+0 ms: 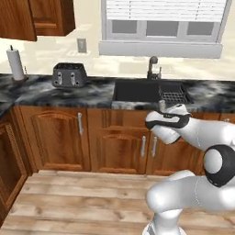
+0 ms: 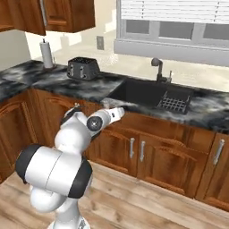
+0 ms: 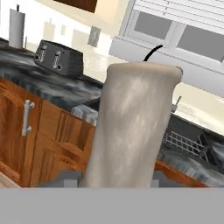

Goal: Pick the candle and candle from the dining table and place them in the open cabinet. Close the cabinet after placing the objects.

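Candle [image 3: 133, 127], the short stubby beige-grey cylinder with a thin black wick, stands upright between the gripper [image 3: 116, 177] tips in the hand view, rising from 6 o'clock to the centre; the fingers are partly closed around its base, so it is held. Behind it at 10 o'clock sits a dark toaster [image 3: 59, 57], at 11 o'clock a paper towel roll [image 3: 16, 28], and at 4 o'clock a sink [image 3: 192, 144] with a rack. In the left base view the white arm bends in from 4 o'clock, and the hand sits near centre in front of the sink [image 1: 142, 91], with the candle's top [image 1: 162, 105] just peeking above it; the wall cabinet [image 1: 34, 18] hangs at 11 o'clock. In the right base view the hand reaches toward the marbled counter [image 2: 89, 87], the candle [image 2: 106, 103] a small pale stub at its end, and the cabinet [image 2: 62, 15] is at 11 o'clock. Judging by its look, the candle is light, stiff and waxy-smooth, so it may slip or tilt; a grip low across its round sides seems best.
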Controlling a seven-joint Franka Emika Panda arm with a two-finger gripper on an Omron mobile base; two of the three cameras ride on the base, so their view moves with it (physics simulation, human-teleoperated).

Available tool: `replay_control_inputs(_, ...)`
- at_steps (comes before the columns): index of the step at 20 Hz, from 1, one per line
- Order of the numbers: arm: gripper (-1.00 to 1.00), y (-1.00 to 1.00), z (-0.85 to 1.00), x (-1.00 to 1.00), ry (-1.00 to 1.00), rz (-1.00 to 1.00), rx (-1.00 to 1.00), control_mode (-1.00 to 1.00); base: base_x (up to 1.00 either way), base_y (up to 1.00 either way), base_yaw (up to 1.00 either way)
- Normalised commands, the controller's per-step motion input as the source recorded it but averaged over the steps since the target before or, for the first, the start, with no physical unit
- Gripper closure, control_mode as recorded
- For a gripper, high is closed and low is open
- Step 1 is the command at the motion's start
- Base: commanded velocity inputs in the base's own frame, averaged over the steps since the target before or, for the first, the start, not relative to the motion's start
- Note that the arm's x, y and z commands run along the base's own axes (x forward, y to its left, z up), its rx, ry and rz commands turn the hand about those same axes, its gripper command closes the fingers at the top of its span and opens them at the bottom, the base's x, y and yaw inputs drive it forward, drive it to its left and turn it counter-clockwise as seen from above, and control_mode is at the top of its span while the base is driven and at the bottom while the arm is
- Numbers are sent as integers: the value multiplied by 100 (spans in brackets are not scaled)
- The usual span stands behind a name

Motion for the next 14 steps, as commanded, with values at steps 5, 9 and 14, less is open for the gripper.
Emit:
replay_control_inputs(5,100,0,0,0,0,0,0,100,-23,0,51)
replay_control_inputs(9,100,0,0,0,0,0,0,100,-11,0,50)
replay_control_inputs(14,100,0,0,0,0,0,0,100,-6,0,43)
